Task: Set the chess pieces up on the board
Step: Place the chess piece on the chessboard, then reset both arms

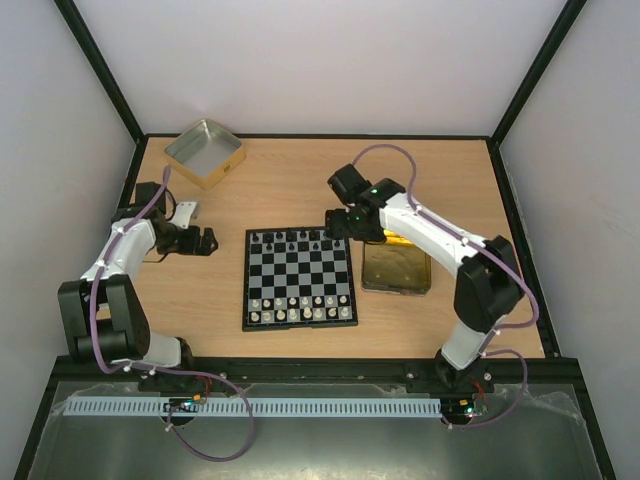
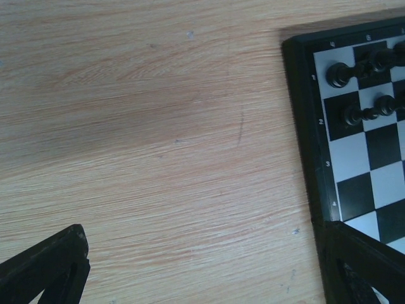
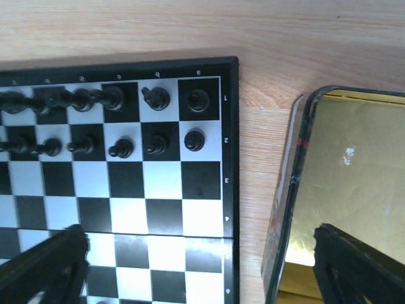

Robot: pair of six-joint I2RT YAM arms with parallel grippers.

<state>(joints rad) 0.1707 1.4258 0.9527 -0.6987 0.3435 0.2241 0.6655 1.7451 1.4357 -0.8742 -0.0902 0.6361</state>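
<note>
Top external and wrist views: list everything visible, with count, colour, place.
Checked square chessboard: one, black and pale grey, table centre.
Tiny black chess pieces: two rows, exact count unclear, board's far edge.
Tiny silvery-white chess pieces: two rows, board's near edge.
Open square metal tin: one, gold outside, silver inside, far left.
Flat shiny gold tin: one, right of board.
Wooden table: one, light brown.
Left pincer: black, open, left of board.
Right pincer: black, open, over board's far right corner.
</note>
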